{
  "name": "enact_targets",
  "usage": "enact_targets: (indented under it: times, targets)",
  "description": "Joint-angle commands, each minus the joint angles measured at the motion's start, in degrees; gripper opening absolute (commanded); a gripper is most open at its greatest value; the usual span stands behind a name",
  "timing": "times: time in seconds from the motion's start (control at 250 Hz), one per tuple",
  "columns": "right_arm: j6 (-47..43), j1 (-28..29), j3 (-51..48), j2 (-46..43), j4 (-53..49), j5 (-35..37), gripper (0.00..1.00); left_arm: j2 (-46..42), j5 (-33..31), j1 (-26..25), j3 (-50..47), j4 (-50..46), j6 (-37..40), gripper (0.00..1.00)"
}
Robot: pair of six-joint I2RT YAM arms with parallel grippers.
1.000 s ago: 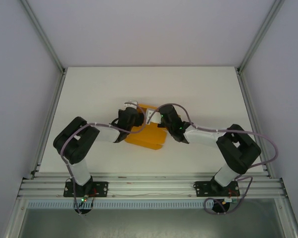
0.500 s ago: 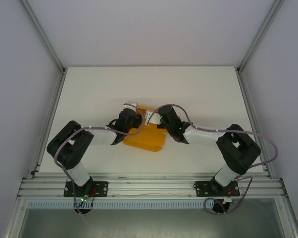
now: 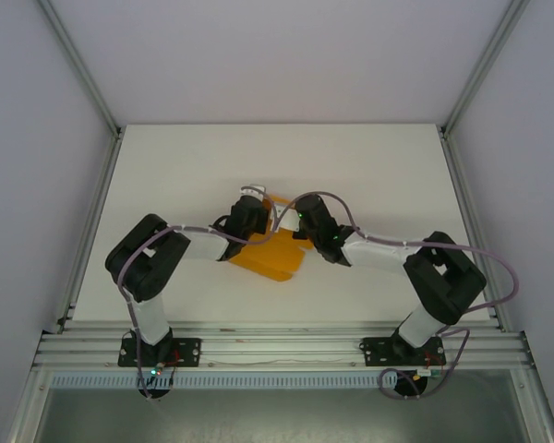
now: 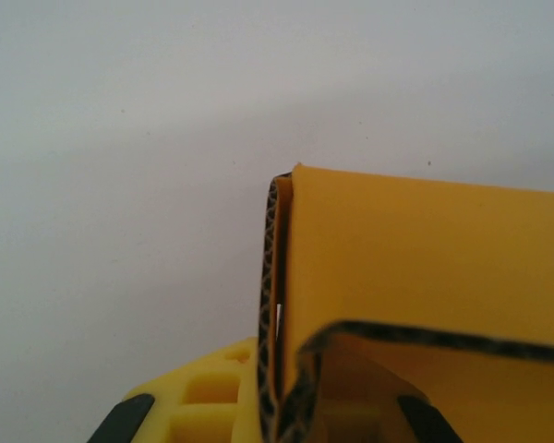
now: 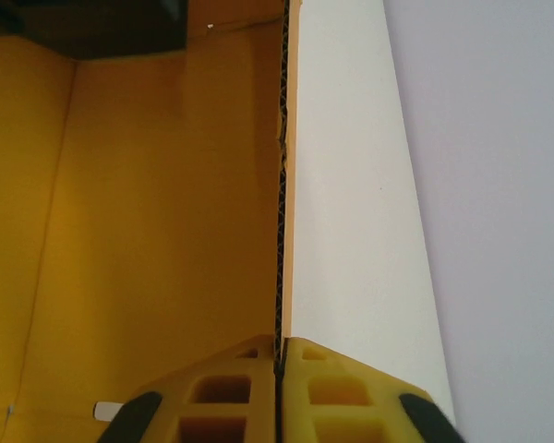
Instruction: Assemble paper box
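White table (image 3: pixel 166 175), pale grey enclosure walls. 1 paper box (image 3: pixel 275 260), orange, sits between 2 grippers. Left gripper (image 4: pixel 277 406) is clamped on a doubled wall edge rising from its fingertips. Right gripper (image 5: pixel 279 369) pinches 1 thin wall, with the box interior to its left.

paper box (image 3: pixel 273 260) far end hidden under both arms
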Motion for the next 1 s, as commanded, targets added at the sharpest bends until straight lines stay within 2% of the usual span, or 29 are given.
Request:
enact_targets:
  times: [0.0, 0.056, 0.084, 0.104, 0.224, 0.332, 0.42, 0.484, 0.524, 0.56, 0.672, 0.759, 0.995]
  targets:
    - [8.1, 0.6, 0.4, -3.8, -6.0, -4.3, 0.46, 1.2, 1.1, 0.7, 0.0, 1.4, 1.6, 0.0]
    - [12.9, 0.4, -0.2, -7.1, -5.4, -5.8, 0.51, 0.6, 2.7, 0.6, -1.1, 3.4, 2.0, 0.0]
    - [15.2, 0.1, -0.8, -9.1, -5.2, -7.0, 0.62, 0.1, 3.7, 0.5, -1.7, 4.2, 2.4, 0.0]
    - [17.2, -0.2, -1.2, -10.7, -5.0, -8.0, 0.64, -0.1, 4.4, 0.5, -2.0, 4.8, 2.6, 0.0]
    - [30.7, -4.8, -4.4, -21.0, -3.9, -16.2, 0.66, -1.5, 8.9, 0.4, -4.1, 8.5, 4.2, 0.0]
    - [45.7, -11.1, -6.9, -27.0, -1.3, -15.8, 0.67, -1.4, 12.4, 0.3, -6.4, 14.2, 4.9, 0.0]
    - [56.5, -16.3, -5.3, -27.7, -3.5, -17.8, 0.52, -0.5, 15.6, -0.1, -6.9, 17.5, 5.0, 0.0]
    - [64.7, -19.4, -2.0, -26.0, -7.2, -19.4, 0.31, 0.5, 16.8, -0.7, -6.7, 19.4, 5.6, 0.0]
    - [67.3, -21.0, 0.6, -24.2, -10.0, -23.3, 0.21, 1.0, 16.9, -1.1, -6.3, 19.9, 6.2, 0.0]
    - [66.8, -21.8, 2.7, -22.3, -12.0, -28.6, 0.16, 1.4, 16.6, -1.3, -5.9, 19.9, 6.8, 0.0]
    - [65.6, -21.7, 8.9, -15.6, -16.9, -40.3, 0.1, 2.6, 16.7, -1.5, -5.0, 20.5, 7.3, 0.0]
    - [64.4, -21.4, 13.7, -9.7, -20.6, -46.5, 0.08, 3.4, 16.9, -1.7, -4.3, 20.4, 8.3, 0.0]
    - [61.4, -17.4, 25.2, 4.8, -29.1, -49.9, 0.0, 6.3, 15.9, -2.1, -3.4, 21.3, 8.5, 0.0]
